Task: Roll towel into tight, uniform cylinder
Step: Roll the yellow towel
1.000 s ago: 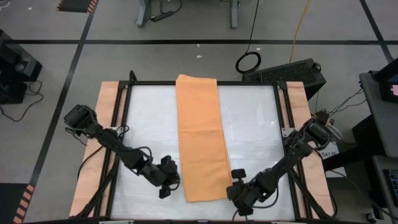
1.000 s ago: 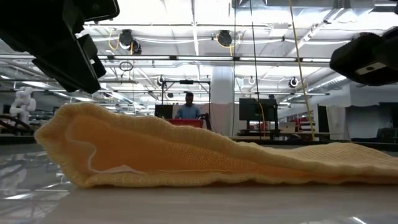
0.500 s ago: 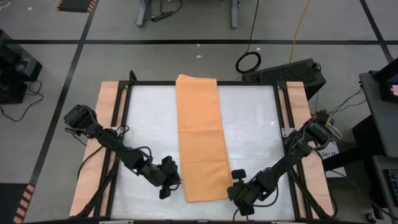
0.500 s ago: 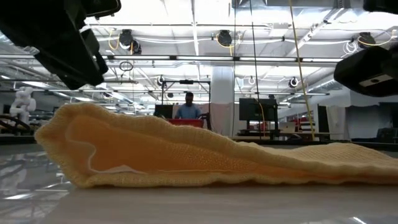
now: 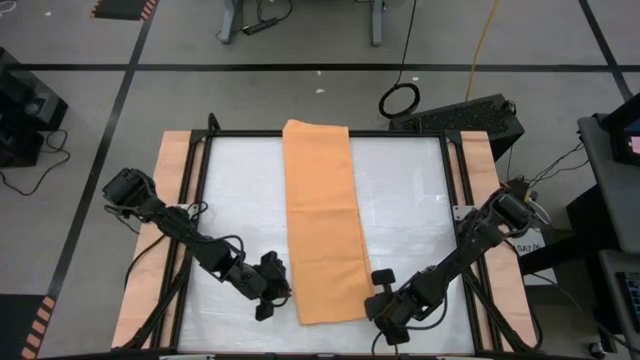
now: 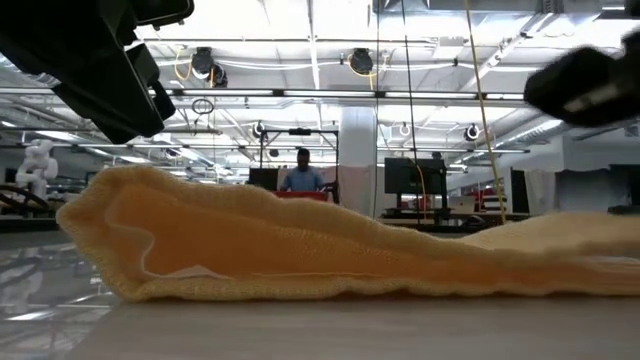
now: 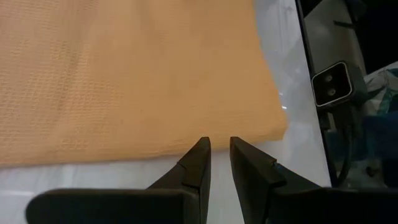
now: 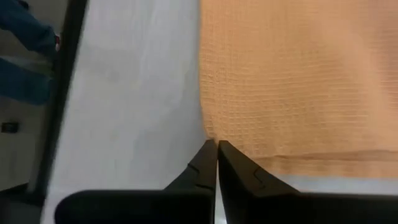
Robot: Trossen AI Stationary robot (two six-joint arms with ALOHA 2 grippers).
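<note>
I see the towel [image 5: 325, 225] lying flat as a long folded strip down the middle of the white table [image 5: 240, 200]. Its far end reaches the black frame [image 5: 330, 133] around the table, and its near end sits between my two grippers.

My left gripper [image 5: 272, 293] is low, just beside the towel's near corner. In its wrist view the fingers [image 7: 198, 163] are a little apart, with a thin gap and nothing in it, and their tips point at the towel's [image 7: 124, 74] edge.

My right gripper [image 5: 383, 300] is just beside the other near corner. In its wrist view the fingers [image 8: 205, 163] are pressed together, with their tips right at the towel's [image 8: 298, 74] side edge. I cannot tell if any cloth is pinched there.

From table height, the towel [image 6: 300, 250] looks like a soft hump with its folded layers showing at the end. The table top is shiny. Behind it is a big, bright room with ceiling lights, hanging cables and screens, and a person [image 6: 303, 172] stands far back.

From above, the floor [image 5: 300, 90] around the table is grey with dark lines.
</note>
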